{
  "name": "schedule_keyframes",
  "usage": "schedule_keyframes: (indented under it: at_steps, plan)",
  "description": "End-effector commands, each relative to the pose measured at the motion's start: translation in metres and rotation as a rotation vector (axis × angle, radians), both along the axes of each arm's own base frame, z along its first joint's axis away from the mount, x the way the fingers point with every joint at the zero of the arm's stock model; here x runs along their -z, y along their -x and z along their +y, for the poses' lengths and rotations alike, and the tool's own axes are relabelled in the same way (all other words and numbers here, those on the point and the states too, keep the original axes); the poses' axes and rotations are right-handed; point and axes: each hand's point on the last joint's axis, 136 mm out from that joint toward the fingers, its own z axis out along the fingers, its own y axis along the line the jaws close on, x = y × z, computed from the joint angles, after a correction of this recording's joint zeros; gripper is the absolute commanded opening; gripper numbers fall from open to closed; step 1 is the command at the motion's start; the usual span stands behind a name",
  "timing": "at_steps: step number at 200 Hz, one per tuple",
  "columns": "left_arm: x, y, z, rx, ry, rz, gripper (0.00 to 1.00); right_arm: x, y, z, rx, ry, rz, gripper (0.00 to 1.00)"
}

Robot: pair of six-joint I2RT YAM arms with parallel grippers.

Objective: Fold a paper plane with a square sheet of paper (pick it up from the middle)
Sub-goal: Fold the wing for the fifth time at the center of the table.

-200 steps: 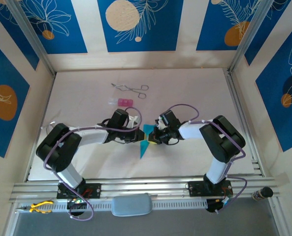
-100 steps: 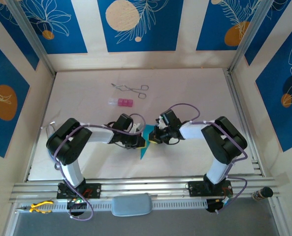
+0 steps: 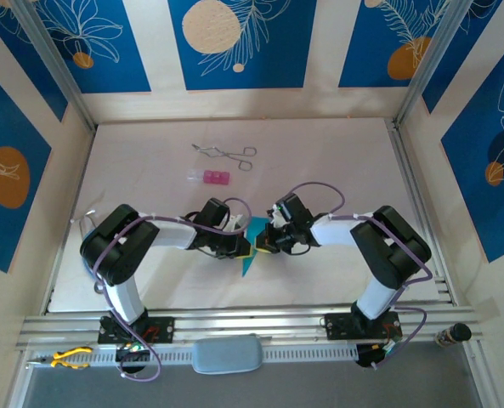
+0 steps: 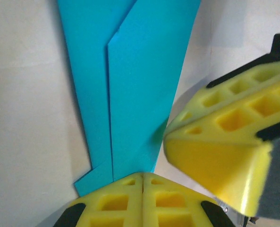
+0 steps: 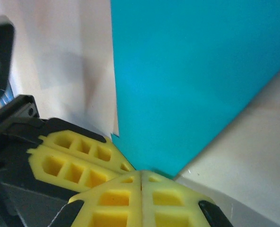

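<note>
Cyan paper plane (image 4: 144, 85) looks light and flimsy, best pinched at its folded middle; left gripper (image 4: 143, 179) and right gripper (image 5: 140, 174) are closed.

From above, the middle of the paper plane (image 3: 250, 261) is hidden under the left gripper (image 3: 242, 247) and the right gripper (image 3: 263, 243), midway between the side edges of the tabletop (image 3: 345, 153). Whether either pinches paper cannot be told. The left wrist view cuts off one end of the plane at the top edge and blurs the right gripper. The right wrist view crops it at top and right.
</note>
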Motion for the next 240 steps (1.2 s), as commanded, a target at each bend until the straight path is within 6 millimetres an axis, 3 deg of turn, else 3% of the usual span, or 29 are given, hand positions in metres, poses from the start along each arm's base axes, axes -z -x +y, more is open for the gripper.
schedule_keyframes:
  at_steps: [1, 28, 101, 142, 182, 206, 240]
  plan:
    - [0.023, 0.01, 0.017, -0.005, -0.105, 0.013, 0.0, 0.01, 0.008, 0.0, -0.015, -0.005, 0.038, 0.04]
    - [0.023, 0.011, 0.018, 0.003, -0.115, 0.011, 0.0, 0.022, 0.0, -0.014, 0.033, 0.032, 0.05, 0.04]
    - [0.032, 0.016, 0.026, 0.013, -0.152, 0.017, 0.0, 0.006, -0.033, -0.026, 0.095, -0.001, 0.011, 0.04]
    - [0.027, 0.012, 0.025, 0.005, -0.151, -0.002, 0.0, -0.016, -0.02, -0.009, 0.02, -0.042, -0.05, 0.04]
    - [0.025, 0.01, 0.022, 0.003, -0.137, -0.005, 0.0, -0.001, -0.019, -0.004, 0.011, -0.018, -0.014, 0.04]
    - [0.024, 0.01, 0.022, 0.005, -0.133, -0.006, 0.0, 0.014, -0.033, -0.017, 0.066, 0.023, 0.005, 0.04]
    - [0.025, 0.012, 0.022, 0.004, -0.134, -0.002, 0.0, 0.01, -0.067, -0.035, 0.136, 0.002, -0.029, 0.05]
